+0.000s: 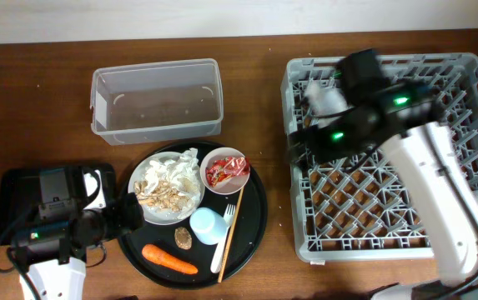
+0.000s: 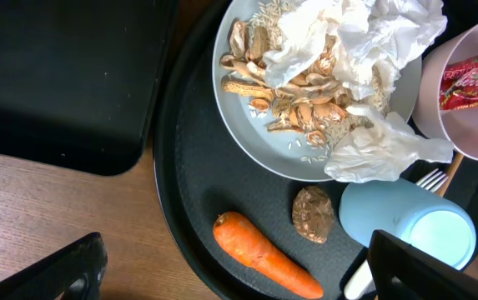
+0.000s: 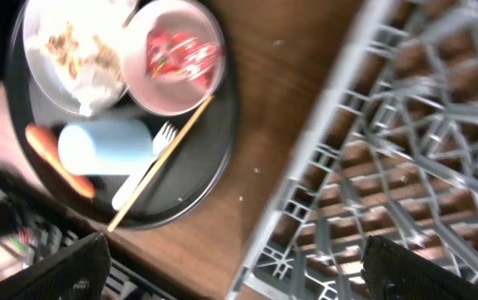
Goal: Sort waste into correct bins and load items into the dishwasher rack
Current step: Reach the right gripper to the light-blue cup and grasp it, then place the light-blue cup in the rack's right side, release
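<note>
Left gripper (image 2: 237, 250): fingers spread wide, nothing between them. It hangs over the near-left part of the round black tray (image 2: 188, 200), behind and left of the orange carrot (image 2: 264, 258).
- Small brown lump (image 2: 314, 214) is just beside the carrot. Light blue cup (image 2: 405, 229) is next to the lump.
- White plate (image 2: 280, 154) carries beige food scraps (image 2: 289, 100) and crumpled napkins (image 2: 364, 42).
- Pinkish bowl (image 2: 472, 133) sits against the plate and holds the red-and-white wrapper (image 2: 472, 79).
- White fork (image 2: 430, 177) lies by the cup.
- Flat black tray (image 2: 55, 75) is left of the round one.

Right gripper (image 3: 239, 250): fingers also wide, nothing held. It is over the left edge of the dishwasher rack (image 1: 389, 217).
- Clear tub (image 1: 157, 100) stands behind the round tray, apart from it.
</note>
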Action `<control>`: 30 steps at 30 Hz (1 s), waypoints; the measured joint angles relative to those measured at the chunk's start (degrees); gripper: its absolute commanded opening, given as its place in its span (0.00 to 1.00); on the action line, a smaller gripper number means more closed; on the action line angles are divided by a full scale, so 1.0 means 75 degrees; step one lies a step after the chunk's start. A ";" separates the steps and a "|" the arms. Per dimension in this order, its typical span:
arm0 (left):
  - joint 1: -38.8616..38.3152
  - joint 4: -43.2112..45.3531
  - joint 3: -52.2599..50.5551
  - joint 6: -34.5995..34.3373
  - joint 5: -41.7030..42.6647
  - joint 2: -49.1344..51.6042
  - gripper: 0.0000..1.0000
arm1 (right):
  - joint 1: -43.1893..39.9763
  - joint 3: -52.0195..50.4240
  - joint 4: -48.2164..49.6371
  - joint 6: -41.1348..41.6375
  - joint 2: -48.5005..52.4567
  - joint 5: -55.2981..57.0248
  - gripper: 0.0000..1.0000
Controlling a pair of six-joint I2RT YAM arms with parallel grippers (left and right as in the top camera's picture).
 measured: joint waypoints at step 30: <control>0.0000 -0.0239 0.0003 0.0000 -0.0405 0.0000 0.99 | 0.5476 -0.3646 0.6379 0.1457 0.1466 0.2535 0.93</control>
